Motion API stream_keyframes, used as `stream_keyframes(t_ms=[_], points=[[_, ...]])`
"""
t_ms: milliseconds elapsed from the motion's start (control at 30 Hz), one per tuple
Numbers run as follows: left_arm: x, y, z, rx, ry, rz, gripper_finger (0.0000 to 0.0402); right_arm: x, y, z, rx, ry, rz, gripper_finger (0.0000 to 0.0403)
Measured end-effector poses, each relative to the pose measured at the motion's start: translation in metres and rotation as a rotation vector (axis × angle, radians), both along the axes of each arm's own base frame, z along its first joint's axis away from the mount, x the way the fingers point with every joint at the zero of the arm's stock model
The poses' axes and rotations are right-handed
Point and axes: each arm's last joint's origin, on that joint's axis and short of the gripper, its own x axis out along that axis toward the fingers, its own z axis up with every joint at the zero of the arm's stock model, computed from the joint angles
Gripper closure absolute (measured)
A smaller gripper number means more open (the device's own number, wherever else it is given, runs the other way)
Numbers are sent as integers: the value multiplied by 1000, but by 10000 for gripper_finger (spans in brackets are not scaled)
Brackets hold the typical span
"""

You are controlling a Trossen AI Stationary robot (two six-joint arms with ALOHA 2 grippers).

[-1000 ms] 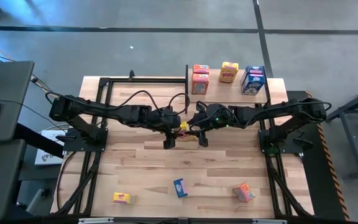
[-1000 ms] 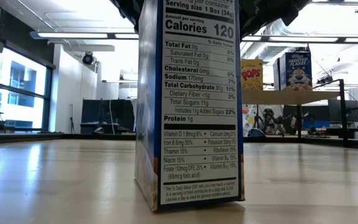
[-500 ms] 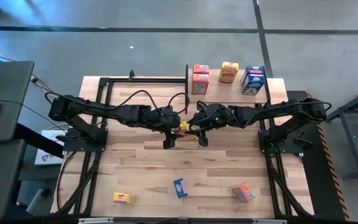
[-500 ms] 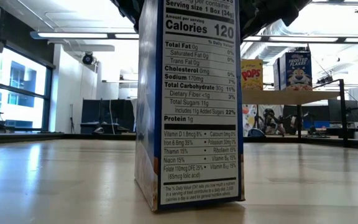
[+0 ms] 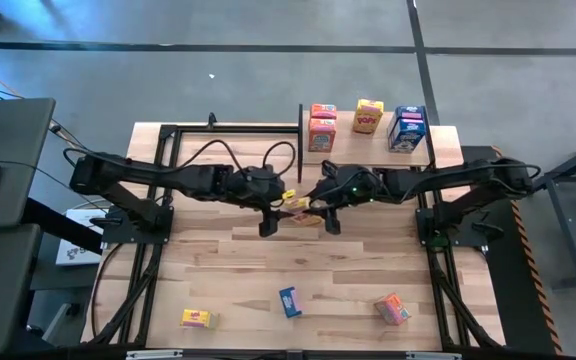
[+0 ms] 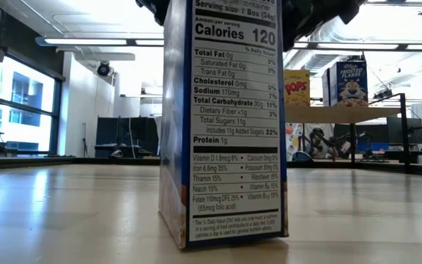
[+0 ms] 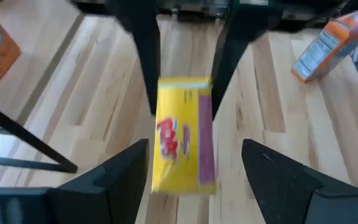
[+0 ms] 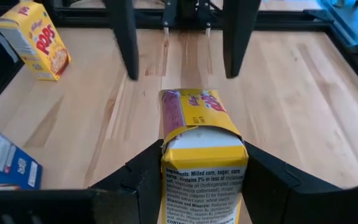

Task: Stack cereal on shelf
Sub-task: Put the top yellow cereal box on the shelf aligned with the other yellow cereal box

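A yellow cereal box hangs over the middle of the table between my two grippers. My right gripper is shut on its right end. My left gripper is open, one finger on either side of the box's left end with a gap on each side. The shelf stands at the table's far right and carries two orange boxes, a yellow box and two blue boxes. My right gripper pinches the yellow box's end nearest its wrist between its two fingers, one on each long side. The fingers come from the table's right, slanting a little downward, and lie along the box. The box is lifted clear of the table, its length pointing toward my left gripper.
Three boxes lie on the table near its front edge: a yellow one, a blue one that fills the low view, and an orange one. Black frame rails run along both table sides.
My left gripper has drawn back a little toward the table's left edge and risen slightly, and more of the yellow box now shows between the two grippers. The box stays in my right gripper, clear of the table.
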Motion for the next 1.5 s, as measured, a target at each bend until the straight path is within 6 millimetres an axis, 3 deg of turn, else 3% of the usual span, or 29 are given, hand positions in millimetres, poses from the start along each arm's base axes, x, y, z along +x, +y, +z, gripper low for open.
stream_keyframes(t_ms=[400, 933, 1300, 1500], points=[[-15, 1, 20, 21, -59, -16, 156, -43, -2, 40, -96, -50, -82, 231], [-38, 1, 44, 19, -122, -16, 156, -119, -6, 82, -205, -116, -287, 231], [-55, 2, 56, 19, -139, -16, 156, -142, -9, 81, -207, -82, -426, 231], [-57, 2, 57, 19, -136, -16, 156, -154, -10, 45, -201, -144, -470, 231]])
